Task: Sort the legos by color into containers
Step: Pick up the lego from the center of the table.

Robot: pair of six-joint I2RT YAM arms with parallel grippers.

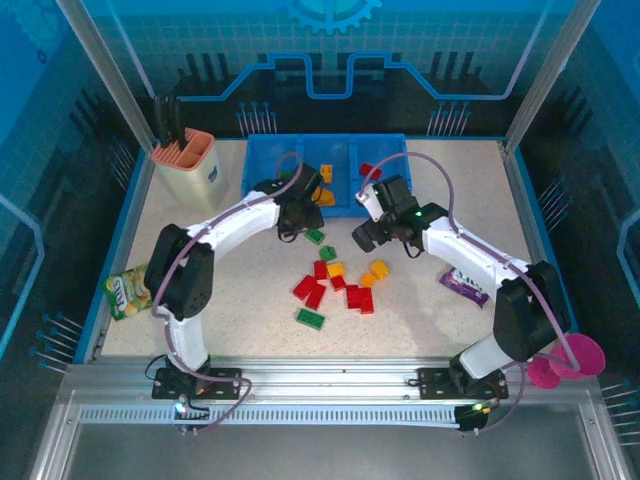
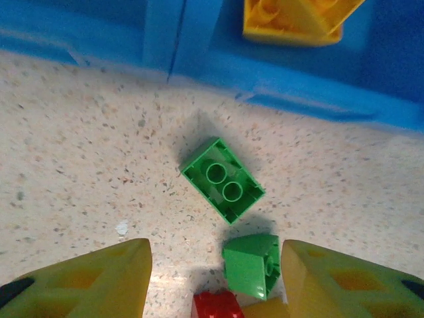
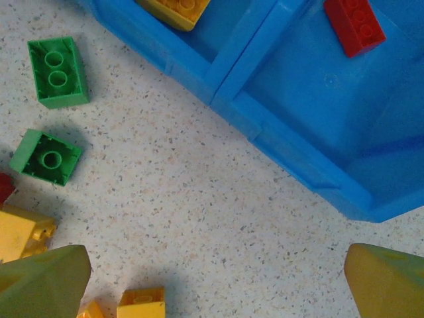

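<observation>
Left pincer point(image 2: 215, 250) was held low over the bench point(image 2: 79, 165), its jaws parted to a middling gap and nothing gripped between them. Ahead of the fingers a green brick point(image 2: 223, 180) was seen lying flat on the bench, just short of the blue tray point(image 2: 199, 59), with two round rings showing on its upper face. Its long axis was laid on a slant, from upper left to lower right in the left wrist view, so that it ran neither along nor square across the line between the two fingers. A smaller green brick point(image 2: 250, 265) was seen tipped up just beside the finger at the right of that view.

The step in hand was judged to be the picking of a green brick. For the next move, the wrist would need to be turned until the fingers faced the brick's long sides. The pincer would then need to be brought forward and down, and the jaws closed across the short width, with the smaller neighbour left undisturbed.

In the top view, yellow bricks point(image 1: 325, 185) were seen in the middle compartment and a red brick point(image 1: 370, 170) in the right one, so the left compartment point(image 1: 270, 165) was taken as the place for green. Near the tray's front wall the right pincer point(image 3: 215, 255) was held wide, with nothing between its jaws. A scatter of loose bricks point(image 1: 335, 285) was seen on the bench, so the sorting was judged well short of done.
</observation>
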